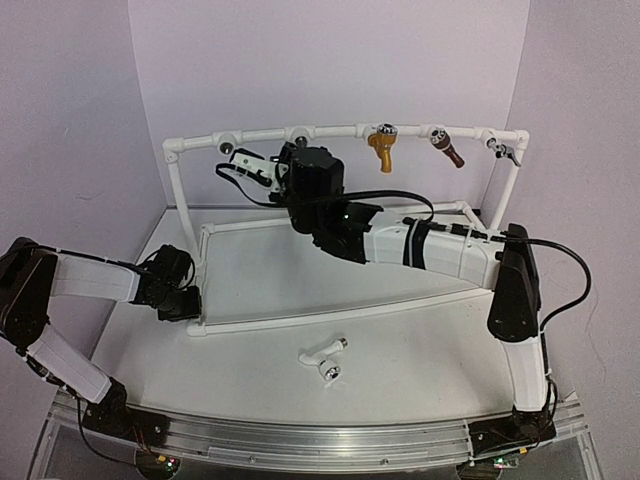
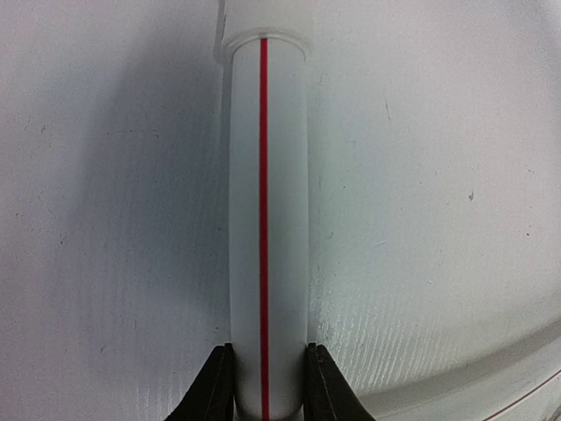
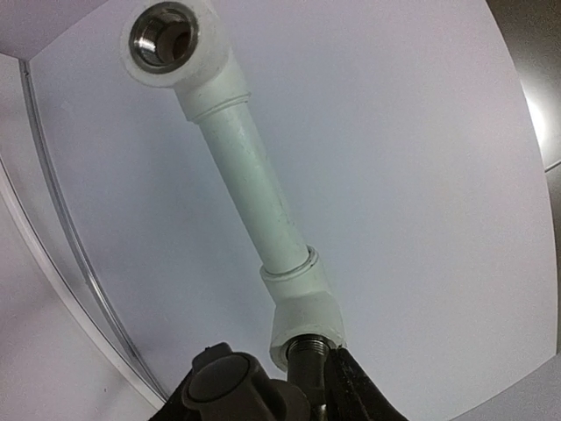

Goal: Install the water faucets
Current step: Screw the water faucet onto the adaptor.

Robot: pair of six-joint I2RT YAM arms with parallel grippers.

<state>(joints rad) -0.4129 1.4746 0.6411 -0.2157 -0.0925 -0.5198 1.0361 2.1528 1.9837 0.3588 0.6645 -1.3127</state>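
Note:
The black faucet (image 3: 263, 395) is in my right gripper (image 3: 311, 377), whose jaws are closing on its neck. Its threaded end sits in the mouth of a white fitting (image 3: 302, 311) on the pipe frame's top rail (image 1: 330, 130). From above, my right gripper (image 1: 272, 172) reaches up to that rail, with the gripper's white camera bracket and cable sticking out to the left. The white faucet (image 1: 325, 358) lies loose on the table in front of the frame. My left gripper (image 2: 267, 377) is shut on the frame's white base pipe (image 2: 263, 219), near the left front corner (image 1: 195, 325).
A gold-yellow tap (image 1: 382, 148), a brown tap (image 1: 448, 152) and a small grey one (image 1: 505, 150) hang from the right part of the top rail. Another fitting with a bare threaded hole (image 3: 165, 37) sits further along the rail. Purple walls close in behind and beside.

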